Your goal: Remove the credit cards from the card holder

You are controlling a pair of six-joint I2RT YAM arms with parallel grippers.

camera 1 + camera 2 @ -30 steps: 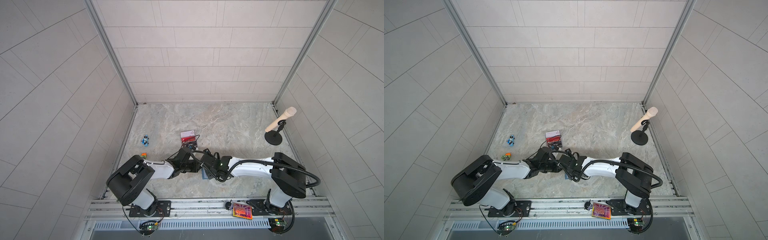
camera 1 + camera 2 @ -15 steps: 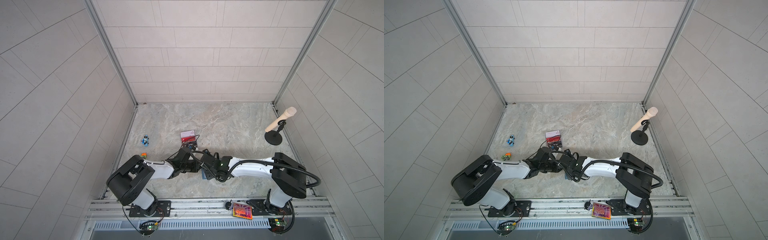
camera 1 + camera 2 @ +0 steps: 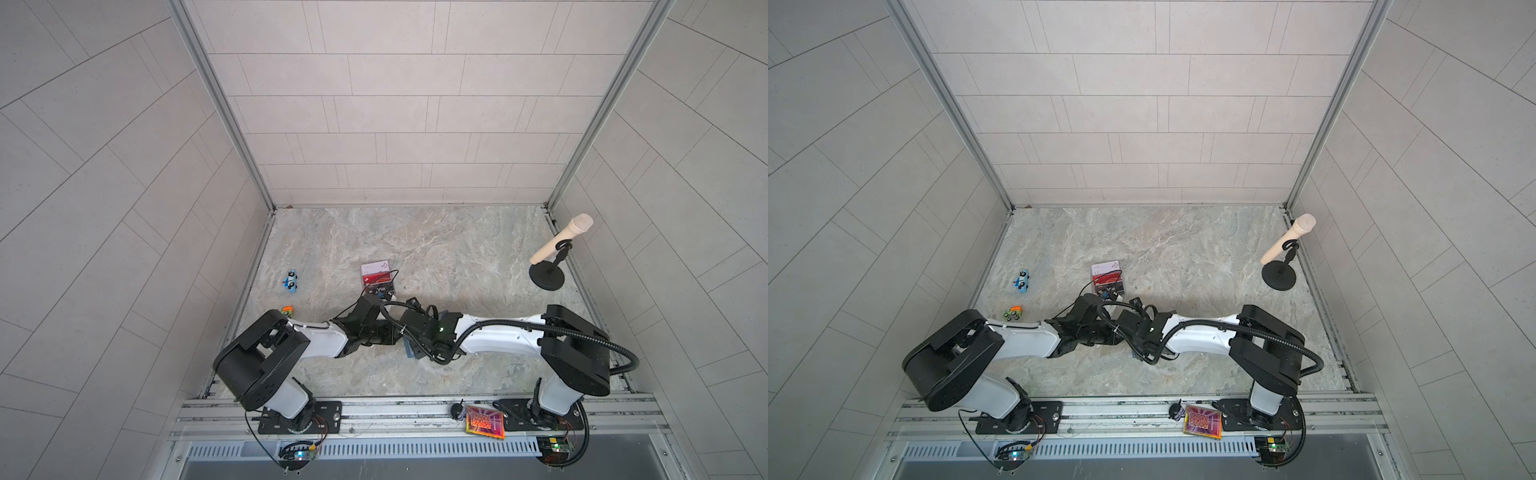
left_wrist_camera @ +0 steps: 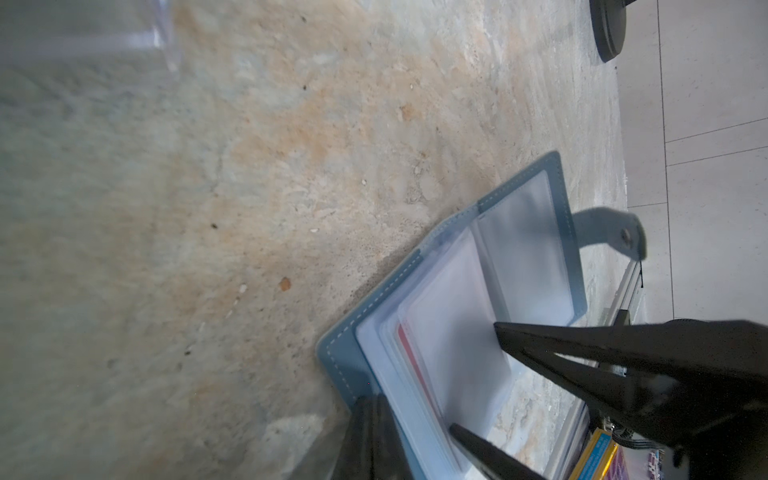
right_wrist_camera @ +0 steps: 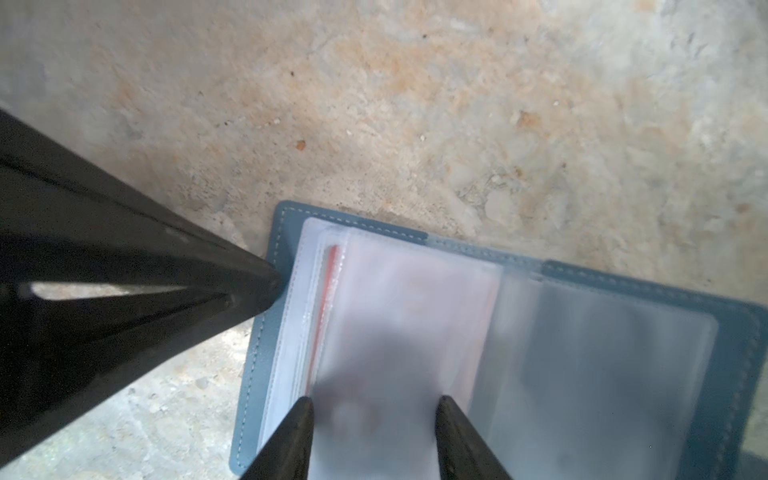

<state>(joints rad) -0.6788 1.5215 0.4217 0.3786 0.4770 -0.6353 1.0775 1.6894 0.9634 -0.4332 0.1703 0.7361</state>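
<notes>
White "Vip" on the dark card (image 3: pixel 385 287) is the only legible writing; it sits with one red card (image 3: pixel 375 277) and one pale card (image 3: pixel 375 266) beyond the arms. The one card holder (image 5: pixel 284 232) lies open on the stone tabletop (image 5: pixel 415 104), with a fourth card (image 5: pixel 331 282) showing a red edge inside its clear sleeves. The left gripper (image 5: pixel 268 286), clenched, presses the cover's edge; the right gripper (image 5: pixel 376 409) straddles a sleeve, jaws apart.

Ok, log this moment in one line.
left claw: shut, tip on card holder cover | right claw: open over clear sleeve | red card: inside holder
</notes>
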